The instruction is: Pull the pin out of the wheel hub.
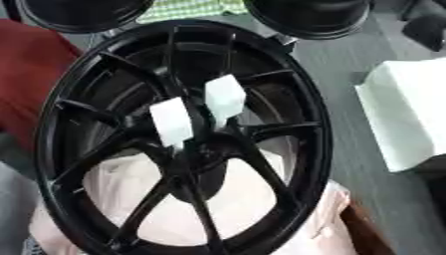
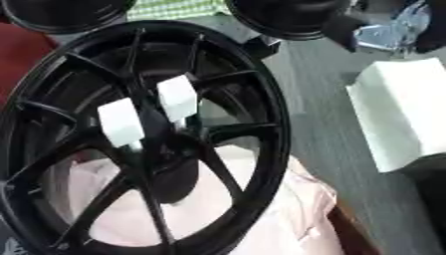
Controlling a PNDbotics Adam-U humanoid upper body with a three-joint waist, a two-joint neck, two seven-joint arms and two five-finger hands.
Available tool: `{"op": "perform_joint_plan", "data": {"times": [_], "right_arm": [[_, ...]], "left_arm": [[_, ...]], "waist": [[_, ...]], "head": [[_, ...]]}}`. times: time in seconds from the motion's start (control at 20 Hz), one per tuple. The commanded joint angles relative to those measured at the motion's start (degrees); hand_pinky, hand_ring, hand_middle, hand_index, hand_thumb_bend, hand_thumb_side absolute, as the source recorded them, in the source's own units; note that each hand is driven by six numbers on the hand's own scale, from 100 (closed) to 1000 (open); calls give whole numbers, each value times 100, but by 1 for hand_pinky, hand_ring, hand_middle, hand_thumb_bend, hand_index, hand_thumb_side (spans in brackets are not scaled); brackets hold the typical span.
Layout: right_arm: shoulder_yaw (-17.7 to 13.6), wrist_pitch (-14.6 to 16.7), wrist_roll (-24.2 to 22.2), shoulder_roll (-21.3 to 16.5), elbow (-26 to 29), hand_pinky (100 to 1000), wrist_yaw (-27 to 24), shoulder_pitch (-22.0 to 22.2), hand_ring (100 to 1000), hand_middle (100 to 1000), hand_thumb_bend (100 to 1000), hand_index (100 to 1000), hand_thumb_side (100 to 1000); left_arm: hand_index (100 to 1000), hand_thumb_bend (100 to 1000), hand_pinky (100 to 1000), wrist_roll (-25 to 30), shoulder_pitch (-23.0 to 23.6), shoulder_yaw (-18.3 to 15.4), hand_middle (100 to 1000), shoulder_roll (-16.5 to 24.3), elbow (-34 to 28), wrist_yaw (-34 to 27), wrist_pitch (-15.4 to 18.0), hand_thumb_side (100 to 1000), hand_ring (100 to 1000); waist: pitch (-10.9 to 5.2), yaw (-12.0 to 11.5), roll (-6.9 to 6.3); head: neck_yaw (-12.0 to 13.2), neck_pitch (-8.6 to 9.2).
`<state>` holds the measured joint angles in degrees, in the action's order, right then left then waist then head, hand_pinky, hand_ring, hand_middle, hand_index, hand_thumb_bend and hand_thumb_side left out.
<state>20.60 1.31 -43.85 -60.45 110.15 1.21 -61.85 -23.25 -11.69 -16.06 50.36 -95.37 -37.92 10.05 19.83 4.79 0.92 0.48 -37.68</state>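
The right hand [image 2: 383, 31] shows only as a black-and-silver shape, and I cannot tell whether it is open or closed. Well apart from it, below and to its left, two white block-shaped pins [image 2: 177, 97] stand at the centre of the black wheel hub [image 2: 275, 114]. Judging by that, nothing is pulled yet and the whole task is left.

Two head-camera eyes, same moment, looking steeply down at close range. Black wheel [image 1: 183, 139] fills most of both views, rim cropped at bottom edge. White blocks [image 1: 171, 121] on hub near centre in both. Right eye view shifted: wheel sits further left, more grey counter [image 2: 322, 129] and white box [image 2: 400, 112] visible at right.
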Motion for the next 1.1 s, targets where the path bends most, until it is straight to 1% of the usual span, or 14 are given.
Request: {"op": "perform_joint_plan", "data": {"times": [0.05,0.35,0.5,0.9,1.1], "right_arm": [[98,-60,-102,-2,85,834,-141,-226,820,755,189,783,491],[397,-234,-150,206,57,836,-265,-552,825,764,221,792,490],[573,-364,-139,372,-3,835,-291,-754,822,761,225,792,491],[1108,-673,-97,987,-491,833,-75,-1349,826,776,284,806,478],[1261,-750,-16,1262,-736,833,42,-1544,826,779,306,810,465]], "left_arm": [[763,286,753,10,-46,-24,717,199,-72,-14,-16,787,748],[763,284,753,17,-55,-5,717,203,-76,-16,-31,788,749],[763,284,753,25,-55,8,717,200,-72,-15,-43,788,750],[762,284,753,26,-58,22,715,189,-68,-24,-57,789,750],[762,283,753,27,-72,29,715,179,-65,-39,-64,791,749]], "waist": [[-126,-6,-2],[-142,-4,15],[-153,-1,24],[-169,-6,50],[-165,-19,65]], "head": [[-20,2],[-16,-39],[-19,-59],[3,-97],[-5,-125]]}}
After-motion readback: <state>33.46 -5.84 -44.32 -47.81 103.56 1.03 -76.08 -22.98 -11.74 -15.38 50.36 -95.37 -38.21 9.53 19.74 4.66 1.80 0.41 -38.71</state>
